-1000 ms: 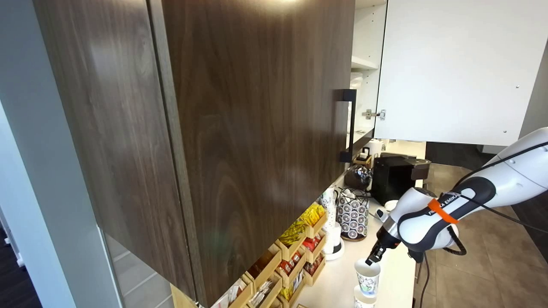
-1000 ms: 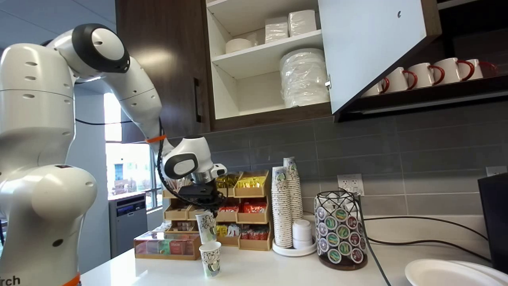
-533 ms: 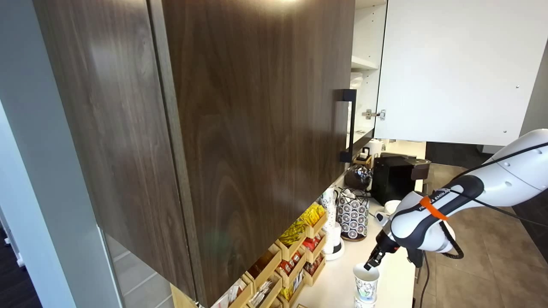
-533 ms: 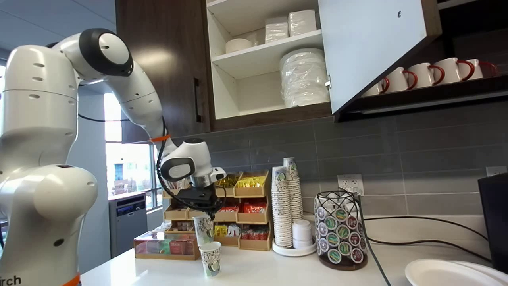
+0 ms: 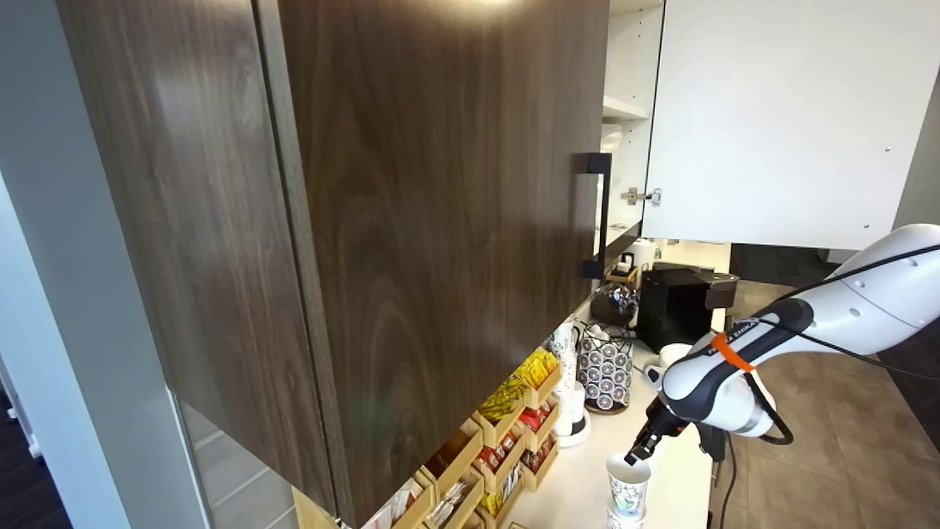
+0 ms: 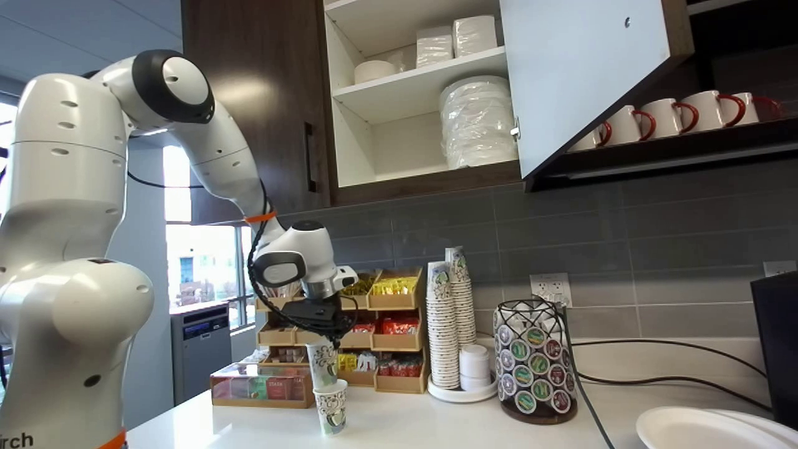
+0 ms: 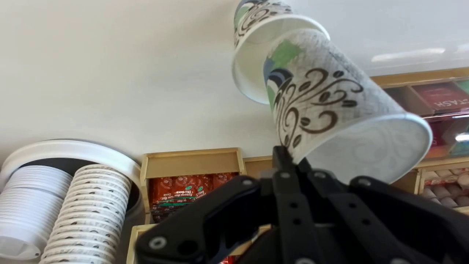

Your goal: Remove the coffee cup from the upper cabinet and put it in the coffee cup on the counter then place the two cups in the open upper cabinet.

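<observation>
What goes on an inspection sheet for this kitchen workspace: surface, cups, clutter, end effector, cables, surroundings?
Surface: white counter, with light reflections.
Job's things: held cup, tilted, its base at the mouth of the upright counter cup; whether inside, cannot tell.
Clutter: cup stacks, pod holder, packet organizer, white plates.
End effector: shut on the held cup's rim.
Cables: dark arm cable; dark cord near the pod holder.
Surroundings: upper cabinet open, wrapped stack inside; red-handled mugs nearby.

The cups look paper, the counter glossy.
</observation>
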Motion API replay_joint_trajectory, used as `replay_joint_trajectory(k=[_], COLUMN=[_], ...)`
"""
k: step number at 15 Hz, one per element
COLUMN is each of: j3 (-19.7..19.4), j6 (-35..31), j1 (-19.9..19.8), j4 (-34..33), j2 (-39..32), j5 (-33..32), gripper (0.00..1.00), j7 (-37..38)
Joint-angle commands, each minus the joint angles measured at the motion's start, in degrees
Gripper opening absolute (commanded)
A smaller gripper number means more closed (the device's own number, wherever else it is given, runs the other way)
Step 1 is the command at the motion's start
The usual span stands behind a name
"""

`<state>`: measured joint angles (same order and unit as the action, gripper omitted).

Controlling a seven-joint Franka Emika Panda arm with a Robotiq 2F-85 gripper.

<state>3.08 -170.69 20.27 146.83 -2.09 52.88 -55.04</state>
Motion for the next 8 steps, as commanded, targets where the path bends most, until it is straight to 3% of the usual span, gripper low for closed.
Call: replay_joint_trajectory(k=[1, 8], j3=[0.50, 0.66], j6=[-2.59, -1.82], j1=[-0.07, -0.04], j4=[-1.03, -1.61], j2=[-1.44, -2.87], j5=[5.16, 8.65], gripper=[0.01, 0.01], j7=[-4.67, -7.85])
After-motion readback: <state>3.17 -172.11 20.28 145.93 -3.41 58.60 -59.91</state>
